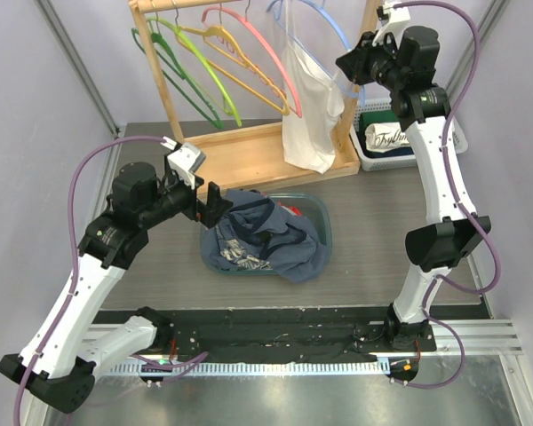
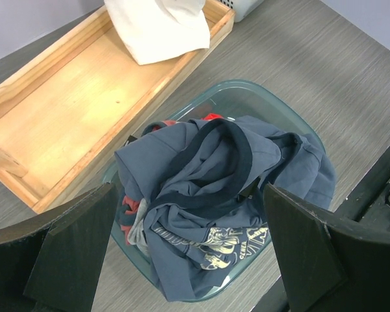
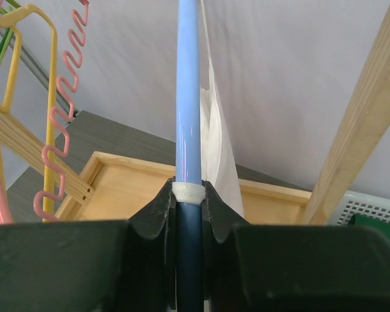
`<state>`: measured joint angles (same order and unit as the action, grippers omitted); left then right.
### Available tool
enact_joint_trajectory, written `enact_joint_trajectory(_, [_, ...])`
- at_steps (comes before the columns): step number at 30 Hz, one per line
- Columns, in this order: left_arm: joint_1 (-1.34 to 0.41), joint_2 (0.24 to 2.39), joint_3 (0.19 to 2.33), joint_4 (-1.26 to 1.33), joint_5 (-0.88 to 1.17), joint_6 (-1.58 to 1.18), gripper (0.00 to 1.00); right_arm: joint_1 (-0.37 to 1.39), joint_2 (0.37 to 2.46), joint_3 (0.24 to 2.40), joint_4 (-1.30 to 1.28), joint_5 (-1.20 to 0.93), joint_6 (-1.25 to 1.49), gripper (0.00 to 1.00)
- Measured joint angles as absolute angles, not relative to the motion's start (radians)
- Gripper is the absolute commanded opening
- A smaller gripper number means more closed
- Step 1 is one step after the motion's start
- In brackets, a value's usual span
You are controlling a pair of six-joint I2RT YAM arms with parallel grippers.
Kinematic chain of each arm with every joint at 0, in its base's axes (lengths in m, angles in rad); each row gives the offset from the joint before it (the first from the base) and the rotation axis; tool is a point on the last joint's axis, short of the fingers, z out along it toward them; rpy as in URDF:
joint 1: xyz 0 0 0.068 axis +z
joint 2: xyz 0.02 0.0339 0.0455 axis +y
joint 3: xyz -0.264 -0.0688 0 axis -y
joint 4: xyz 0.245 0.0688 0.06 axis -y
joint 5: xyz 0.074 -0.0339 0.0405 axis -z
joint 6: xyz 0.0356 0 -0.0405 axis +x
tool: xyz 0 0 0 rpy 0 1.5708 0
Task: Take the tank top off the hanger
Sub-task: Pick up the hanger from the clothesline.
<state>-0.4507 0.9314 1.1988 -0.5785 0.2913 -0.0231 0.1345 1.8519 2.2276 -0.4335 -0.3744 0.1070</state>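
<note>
- The white tank top [image 1: 306, 98] is being carried on the blue hanger [image 3: 188, 97] at the right end of the wooden rack [image 1: 249, 155], with its hem hanging over the rack's base tray.
- The blue hanger's bar is being gripped by the right end effector [image 3: 188, 195], and its fingers are being pressed against the bar from both sides.
- The left end effector [image 2: 188, 247] is being held wide open above the teal basin [image 2: 273, 97], which is sitting on the counter [image 1: 373, 240] just in front of the rack.
- The basin is being overfilled by crumpled blue-grey garments [image 2: 247, 162]; a navy-trimmed neckline, a red piece and a printed patch are being exposed among them.
- A white basket [image 1: 457, 142] just right of the rack is being occupied by a green item [image 1: 377, 113] and a rolled white item with lettering [image 1: 395, 140].
</note>
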Motion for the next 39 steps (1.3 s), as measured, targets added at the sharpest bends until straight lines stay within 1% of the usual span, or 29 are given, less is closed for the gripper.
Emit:
enact_joint_trajectory(6, [-0.447,0.929,1.194,-0.576,0.292,-0.024,1.00,0.173,1.817,2.142,-0.354,-0.305,0.080,0.01])
enact_joint_trajectory(22, [-0.435,0.894,1.161,-0.572,0.292,-0.023,1.00,0.221,1.695,1.814,-0.002,-0.142,0.081,0.01])
enact_joint_trajectory(27, [-0.430,0.887,1.154,-0.572,0.292,-0.023,1.00,0.221,1.693,1.817,0.052,-0.122,0.081,0.01])
enact_joint_trajectory(33, [-0.427,0.880,1.143,-0.570,0.292,-0.024,1.00,0.223,1.693,1.866,0.019,-0.118,0.076,0.01])
enact_joint_trajectory(39, [-0.424,0.877,1.142,-0.567,0.292,-0.027,1.00,0.223,1.665,1.830,0.022,-0.114,0.054,0.01])
